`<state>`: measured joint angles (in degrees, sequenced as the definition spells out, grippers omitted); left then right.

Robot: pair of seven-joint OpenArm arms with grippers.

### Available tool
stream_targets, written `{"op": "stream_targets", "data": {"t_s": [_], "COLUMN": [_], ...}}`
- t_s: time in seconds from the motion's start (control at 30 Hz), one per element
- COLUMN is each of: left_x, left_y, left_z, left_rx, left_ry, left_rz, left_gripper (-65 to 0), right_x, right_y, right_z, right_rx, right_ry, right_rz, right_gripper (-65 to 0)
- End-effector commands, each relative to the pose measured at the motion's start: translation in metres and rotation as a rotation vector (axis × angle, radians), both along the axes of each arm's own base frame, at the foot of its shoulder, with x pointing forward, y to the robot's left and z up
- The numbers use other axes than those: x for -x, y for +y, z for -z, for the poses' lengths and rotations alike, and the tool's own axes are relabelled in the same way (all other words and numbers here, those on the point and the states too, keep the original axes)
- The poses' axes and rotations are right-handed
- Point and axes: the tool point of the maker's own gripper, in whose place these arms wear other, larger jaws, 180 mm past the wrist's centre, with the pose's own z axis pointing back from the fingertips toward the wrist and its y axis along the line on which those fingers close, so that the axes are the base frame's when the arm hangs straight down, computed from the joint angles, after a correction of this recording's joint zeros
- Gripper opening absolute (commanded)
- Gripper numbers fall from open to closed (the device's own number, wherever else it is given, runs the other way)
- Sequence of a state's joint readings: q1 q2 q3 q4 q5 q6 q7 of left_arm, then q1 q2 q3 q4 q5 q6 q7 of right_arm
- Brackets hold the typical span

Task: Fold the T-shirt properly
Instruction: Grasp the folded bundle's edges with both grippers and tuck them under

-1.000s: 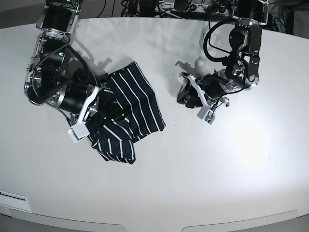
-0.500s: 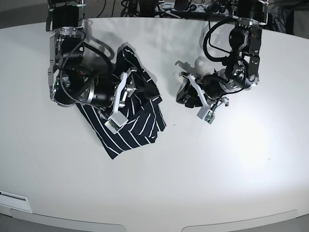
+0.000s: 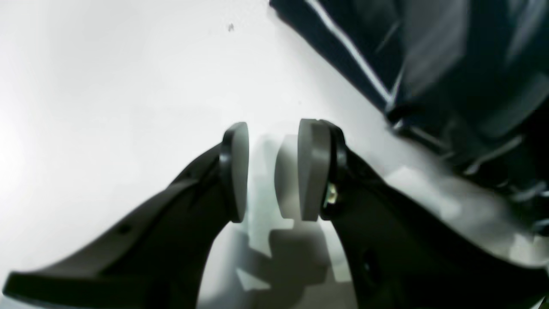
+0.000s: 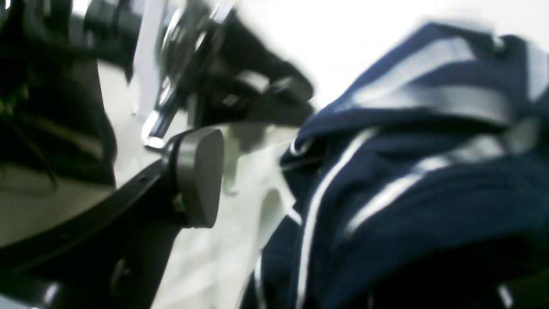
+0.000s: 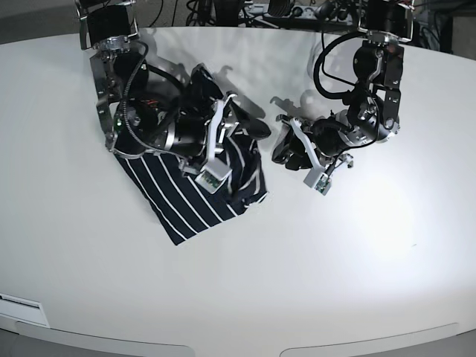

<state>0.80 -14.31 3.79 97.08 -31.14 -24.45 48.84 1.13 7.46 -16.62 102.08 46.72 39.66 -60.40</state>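
Two arms: both low over the white table (image 5: 357, 245), the garment under the right one.
T-shirt (image 5: 186, 204): lies bunched left of centre, part flat, part heaped under the right arm.
Long axis: flat striped panel runs from far left toward near right; stripes follow it. Collar and hem directions cannot be told.
Handling: judged soft, light and limp; it will sag and drag, so lift slowly.
Hold point: judged best at a free corner or edge of the flat panel (image 5: 175, 236), not the heap.
Right gripper (image 5: 230, 137): fingers spread wide over the heap, clamping nothing visible.
Left gripper (image 3: 272, 171): pads partly apart, nothing between them, just beside the cloth edge.
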Motion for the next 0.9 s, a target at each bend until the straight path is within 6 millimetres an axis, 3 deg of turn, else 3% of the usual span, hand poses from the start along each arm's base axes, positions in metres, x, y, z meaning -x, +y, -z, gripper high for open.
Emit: {"op": "stream_targets", "data": {"t_s": [0.0,0.1,0.2,0.43,0.5,0.57,0.63,0.67,0.7,0.77,0.8,0.87], "left_x": [-0.009,-0.011,-0.018,-0.030,-0.030,-0.028,-0.024,-0.020,-0.014,0.002,0.011,0.027], "left_y": [-0.001,0.007,0.023,0.056,0.064,0.067,0.064,0.059,0.052,0.036,0.027,0.013], "left_z": [-0.014,-0.012,-0.017,-0.041,-0.050,-0.058,-0.066,-0.070,-0.073,-0.082,-0.087,-0.098], "left_rx": [0.022,-0.013,-0.038,0.048,0.076,0.122,0.175,0.211,0.245,0.313,0.350,0.441], "left_ry": [-0.046,-0.051,-0.069,-0.085,-0.100,-0.098,-0.090,-0.082,-0.073,-0.054,-0.052,-0.020], "left_rz": [-0.002,-0.012,-0.034,-0.131,-0.127,-0.117,-0.088,-0.059,-0.017,0.100,0.171,0.258], "left_gripper": [-43.8,-43.8,-43.8,-45.1,-51.7,-63.7,-65.0,-65.0,-65.0,-65.0,-65.0,-65.0], "right_x": [-0.001,0.009,0.009,-0.009,-0.020,-0.031,-0.049,-0.061,-0.074,-0.098,-0.107,-0.121], "right_y": [0.012,0.025,0.032,0.047,0.050,0.050,0.045,0.040,0.034,0.018,0.010,-0.004], "right_z": [-0.012,0.007,0.012,-0.021,-0.037,-0.049,-0.056,-0.058,-0.060,-0.061,-0.062,-0.064], "right_rx": [-0.026,0.106,0.156,0.015,-0.035,-0.046,-0.017,0.014,0.051,0.137,0.177,0.240], "right_ry": [-0.050,-0.128,-0.213,-0.307,-0.333,-0.368,-0.405,-0.422,-0.444,-0.489,-0.511,-0.559], "right_rz": [-0.033,-0.100,-0.119,-0.076,-0.049,-0.037,0.008,0.056,0.110,0.211,0.254,0.315], "right_gripper": [-26.4,-27.7,-27.7,-27.7,-27.7,-27.7,-27.8,-30.6,-38.5,-61.3,-65.0,-65.0]}}
